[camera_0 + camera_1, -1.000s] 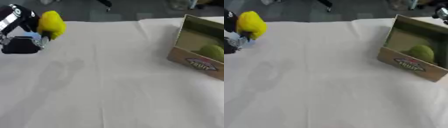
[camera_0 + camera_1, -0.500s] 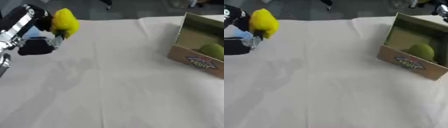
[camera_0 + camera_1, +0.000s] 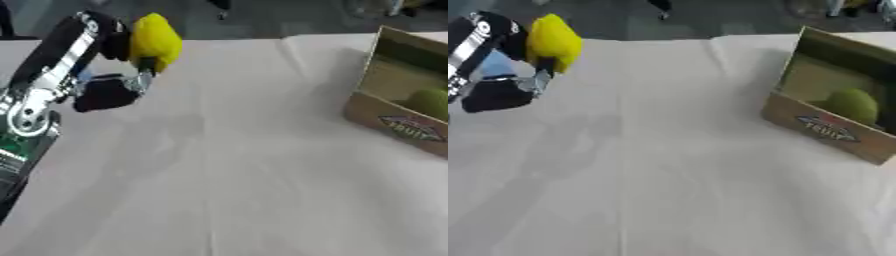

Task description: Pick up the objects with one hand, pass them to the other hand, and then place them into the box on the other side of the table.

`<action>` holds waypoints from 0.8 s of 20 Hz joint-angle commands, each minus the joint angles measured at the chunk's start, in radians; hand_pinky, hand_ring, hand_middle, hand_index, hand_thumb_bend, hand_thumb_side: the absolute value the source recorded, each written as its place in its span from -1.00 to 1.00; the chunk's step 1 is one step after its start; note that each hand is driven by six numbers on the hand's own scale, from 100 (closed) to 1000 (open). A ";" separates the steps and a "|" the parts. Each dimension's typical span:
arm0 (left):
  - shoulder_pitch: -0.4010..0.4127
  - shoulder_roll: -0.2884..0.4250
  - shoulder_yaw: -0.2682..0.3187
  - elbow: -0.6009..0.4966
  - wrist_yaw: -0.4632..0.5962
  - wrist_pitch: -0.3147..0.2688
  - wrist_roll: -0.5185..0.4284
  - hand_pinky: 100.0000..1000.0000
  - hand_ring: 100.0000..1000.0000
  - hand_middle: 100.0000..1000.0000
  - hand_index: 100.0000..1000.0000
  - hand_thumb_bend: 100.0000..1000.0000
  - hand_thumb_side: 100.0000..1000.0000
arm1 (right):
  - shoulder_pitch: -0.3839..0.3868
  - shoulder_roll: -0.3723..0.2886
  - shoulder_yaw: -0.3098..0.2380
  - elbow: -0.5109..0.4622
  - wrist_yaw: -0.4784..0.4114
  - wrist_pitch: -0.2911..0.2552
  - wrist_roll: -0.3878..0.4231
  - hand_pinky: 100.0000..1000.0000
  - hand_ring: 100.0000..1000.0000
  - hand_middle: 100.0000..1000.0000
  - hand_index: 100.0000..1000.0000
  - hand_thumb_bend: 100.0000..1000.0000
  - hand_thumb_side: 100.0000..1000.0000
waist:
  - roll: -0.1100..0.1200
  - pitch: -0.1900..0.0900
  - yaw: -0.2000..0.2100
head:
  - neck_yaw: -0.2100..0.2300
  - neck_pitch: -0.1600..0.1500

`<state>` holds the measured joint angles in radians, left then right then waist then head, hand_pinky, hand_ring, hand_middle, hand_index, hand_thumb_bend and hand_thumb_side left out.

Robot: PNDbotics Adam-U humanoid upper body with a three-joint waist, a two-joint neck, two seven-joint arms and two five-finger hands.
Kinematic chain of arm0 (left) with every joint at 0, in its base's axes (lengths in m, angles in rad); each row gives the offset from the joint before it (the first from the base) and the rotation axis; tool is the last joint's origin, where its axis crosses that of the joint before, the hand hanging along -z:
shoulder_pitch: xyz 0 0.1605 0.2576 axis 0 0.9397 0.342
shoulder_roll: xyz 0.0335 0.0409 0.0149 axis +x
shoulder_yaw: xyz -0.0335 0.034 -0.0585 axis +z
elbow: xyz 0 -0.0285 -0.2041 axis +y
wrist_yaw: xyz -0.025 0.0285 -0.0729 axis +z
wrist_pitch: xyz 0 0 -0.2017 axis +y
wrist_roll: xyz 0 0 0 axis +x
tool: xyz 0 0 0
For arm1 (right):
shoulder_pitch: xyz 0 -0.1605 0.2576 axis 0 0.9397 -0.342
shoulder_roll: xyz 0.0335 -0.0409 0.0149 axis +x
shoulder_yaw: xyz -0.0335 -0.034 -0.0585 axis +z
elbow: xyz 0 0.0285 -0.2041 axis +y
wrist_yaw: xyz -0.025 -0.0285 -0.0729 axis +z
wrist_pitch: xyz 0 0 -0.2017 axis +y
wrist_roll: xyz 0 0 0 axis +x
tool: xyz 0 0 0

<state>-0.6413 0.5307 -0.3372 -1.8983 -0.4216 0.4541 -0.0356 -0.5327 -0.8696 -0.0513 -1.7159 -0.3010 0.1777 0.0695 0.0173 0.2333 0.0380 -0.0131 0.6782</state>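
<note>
Yellow fruit (image 3: 155,36) within left hand (image 3: 112,75) fingers (image 3: 144,75)

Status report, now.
Left hand shut on yellow fruit, held above table. Right hand not in view. Green fruit in box. Path clear.

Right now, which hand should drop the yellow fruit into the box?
Probably the right. The left hand holds the yellow fruit on the table's left, while the cardboard box sits far right. The right hand isn't visible yet.
</note>
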 commanded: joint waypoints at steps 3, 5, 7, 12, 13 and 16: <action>0.000 -0.034 -0.006 0.023 0.007 -0.029 0.077 0.18 -0.02 -0.18 -0.08 -1.00 -0.59 | -0.070 -0.092 0.032 -0.040 0.035 -0.014 0.024 0.91 0.51 0.66 0.82 -1.00 -0.52 | -0.020 -0.011 0.003 | 0.004 0.007; 0.005 -0.049 -0.012 0.037 0.000 -0.043 0.098 0.18 -0.02 -0.18 -0.08 -1.00 -0.58 | -0.097 -0.109 0.050 -0.041 0.047 -0.021 0.034 0.91 0.51 0.66 0.81 -1.00 -0.54 | -0.023 -0.012 0.004 | 0.001 0.006; 0.011 -0.061 -0.018 0.051 -0.006 -0.055 0.112 0.18 -0.02 -0.18 -0.08 -1.00 -0.58 | -0.127 -0.120 0.067 -0.044 0.053 -0.027 0.044 0.90 0.52 0.65 0.81 -1.00 -0.56 | -0.026 -0.013 0.004 | -0.002 0.008; 0.018 -0.078 -0.028 0.065 -0.025 -0.091 0.139 0.18 -0.02 -0.19 -0.09 -1.00 -0.57 | -0.218 -0.118 0.116 -0.034 0.060 -0.032 0.096 0.90 0.52 0.64 0.79 -1.00 -0.53 | -0.031 -0.016 0.004 | -0.002 0.009; 0.020 -0.080 -0.030 0.061 -0.031 -0.101 0.142 0.18 -0.02 -0.19 -0.10 -1.00 -0.57 | -0.241 -0.112 0.127 -0.029 0.068 -0.032 0.117 0.89 0.52 0.64 0.79 -1.00 -0.53 | -0.031 -0.017 0.003 | -0.003 0.009; 0.024 -0.083 -0.040 0.045 -0.046 -0.139 0.152 0.18 -0.02 -0.19 -0.12 -1.00 -0.56 | -0.310 -0.079 0.155 -0.009 0.101 -0.030 0.183 0.88 0.52 0.63 0.78 -1.00 -0.54 | -0.031 -0.019 0.002 | -0.004 0.011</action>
<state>-0.6067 0.4409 -0.3783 -1.8322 -0.4577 0.3314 0.1114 -0.8227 -0.9347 0.1034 -1.7267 -0.2148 0.1483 0.2287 -0.0007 0.2332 0.0412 -0.0153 0.6854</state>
